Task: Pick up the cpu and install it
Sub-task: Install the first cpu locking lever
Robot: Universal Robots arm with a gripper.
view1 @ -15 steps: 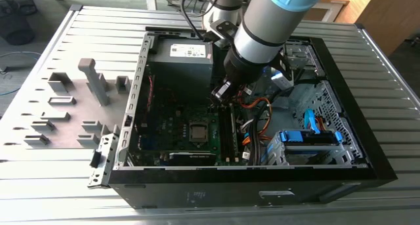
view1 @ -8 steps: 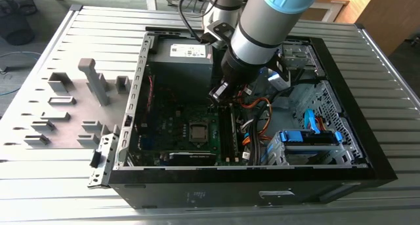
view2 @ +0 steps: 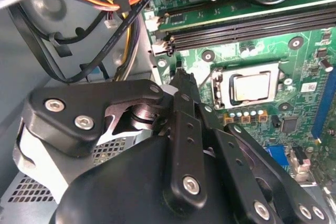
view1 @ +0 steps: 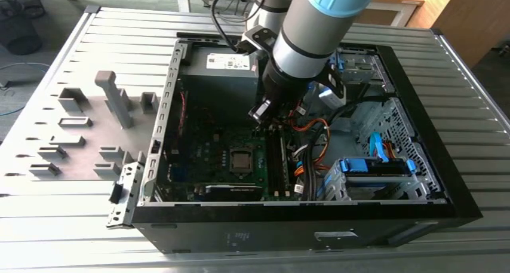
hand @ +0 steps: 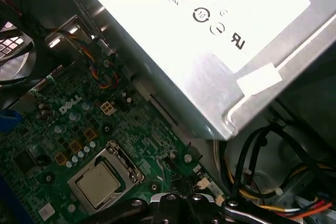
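The cpu (view1: 241,159), a small silver-grey square, lies flat in the socket on the green motherboard (view1: 199,159) inside the open computer case. In both wrist views the cpu (view2: 252,87) (hand: 98,182) sits inside the socket's metal frame. My gripper (view1: 266,114) hangs above the motherboard, a little beyond the socket toward the power supply. Its black fingers (view2: 184,90) are pressed together with nothing between them, and the tips (hand: 181,186) stand off to one side of the cpu, apart from it.
The grey power supply (view1: 219,64) lies at the case's far end. Memory slots (view2: 247,30) run beside the socket. Coloured cable bundles (view1: 311,147) and blue drive cages (view1: 374,168) fill the exterior view's right. Grey holder frames (view1: 76,126) stand on the table at its left.
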